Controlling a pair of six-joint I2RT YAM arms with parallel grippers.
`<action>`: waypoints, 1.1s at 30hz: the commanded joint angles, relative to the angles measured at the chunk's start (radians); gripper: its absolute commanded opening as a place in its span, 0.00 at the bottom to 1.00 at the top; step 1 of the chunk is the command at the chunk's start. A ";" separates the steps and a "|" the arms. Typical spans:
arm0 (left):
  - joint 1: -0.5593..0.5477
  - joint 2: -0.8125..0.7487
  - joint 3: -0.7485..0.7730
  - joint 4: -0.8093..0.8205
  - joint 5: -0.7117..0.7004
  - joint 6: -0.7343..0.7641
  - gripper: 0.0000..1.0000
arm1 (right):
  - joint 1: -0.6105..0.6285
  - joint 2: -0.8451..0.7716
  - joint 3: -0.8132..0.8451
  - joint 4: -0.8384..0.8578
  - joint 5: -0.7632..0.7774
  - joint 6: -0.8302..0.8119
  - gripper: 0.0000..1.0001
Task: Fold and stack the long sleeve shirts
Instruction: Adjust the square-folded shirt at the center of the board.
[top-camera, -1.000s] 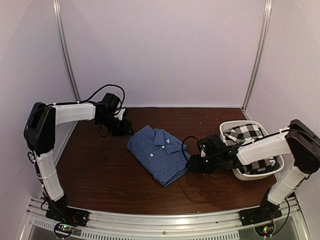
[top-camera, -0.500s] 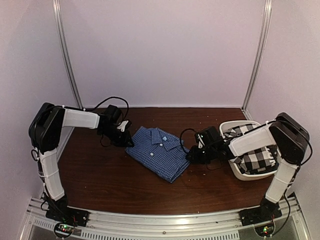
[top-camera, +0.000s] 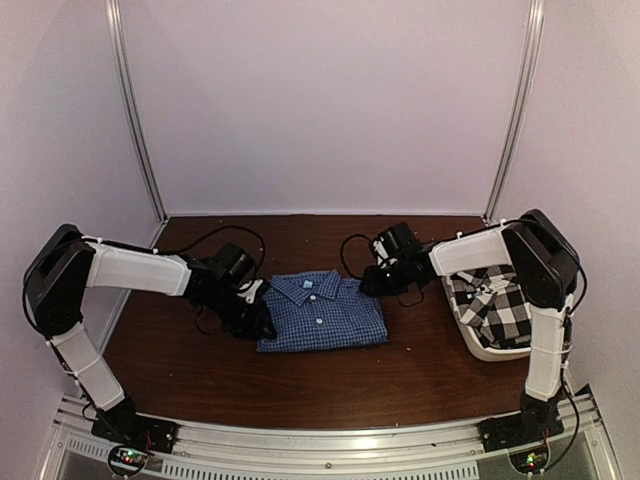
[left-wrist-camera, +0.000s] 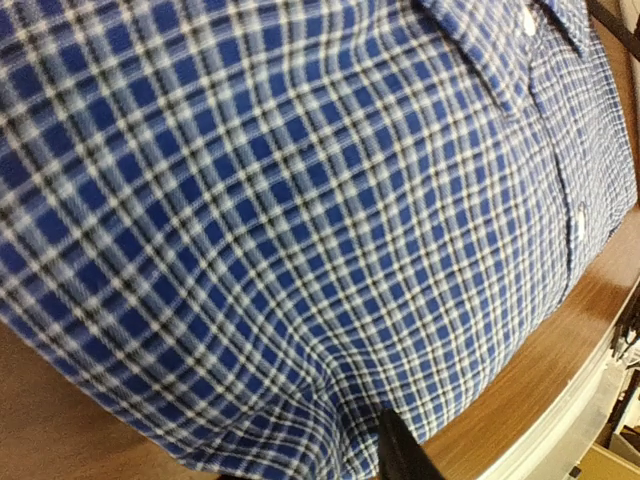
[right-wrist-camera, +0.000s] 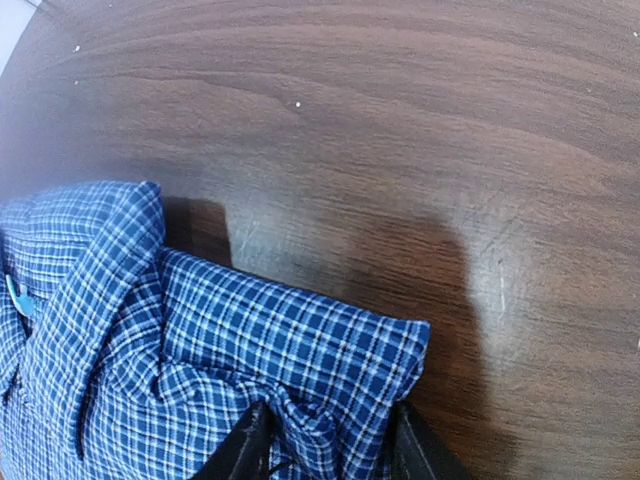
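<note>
1. Lying folded on the brown table (top-camera: 200, 370), by pale walls (top-camera: 320, 100), was the blue shirt (top-camera: 320, 315).
2. The right claw (right-wrist-camera: 330, 445) sat open at its corner.
3. The left claw (top-camera: 253, 316) sat at its edge; whether it gripped could not be told.

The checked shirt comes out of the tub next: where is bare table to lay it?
Free: the wide table strip between the blue shirt and the arm bases, and the band behind it to the back wall. Crowded: left gripper at its left edge, right gripper open at its far right corner, the tub beside.
</note>
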 joint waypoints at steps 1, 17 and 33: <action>0.019 -0.080 0.007 0.013 -0.122 -0.092 0.36 | -0.002 -0.022 0.053 -0.155 0.101 -0.097 0.49; 0.139 0.061 0.213 0.027 -0.183 0.004 0.34 | 0.040 -0.068 0.125 -0.208 0.132 -0.119 0.42; 0.167 0.122 0.262 -0.012 -0.255 0.044 0.31 | 0.040 0.031 0.197 -0.242 0.113 -0.134 0.38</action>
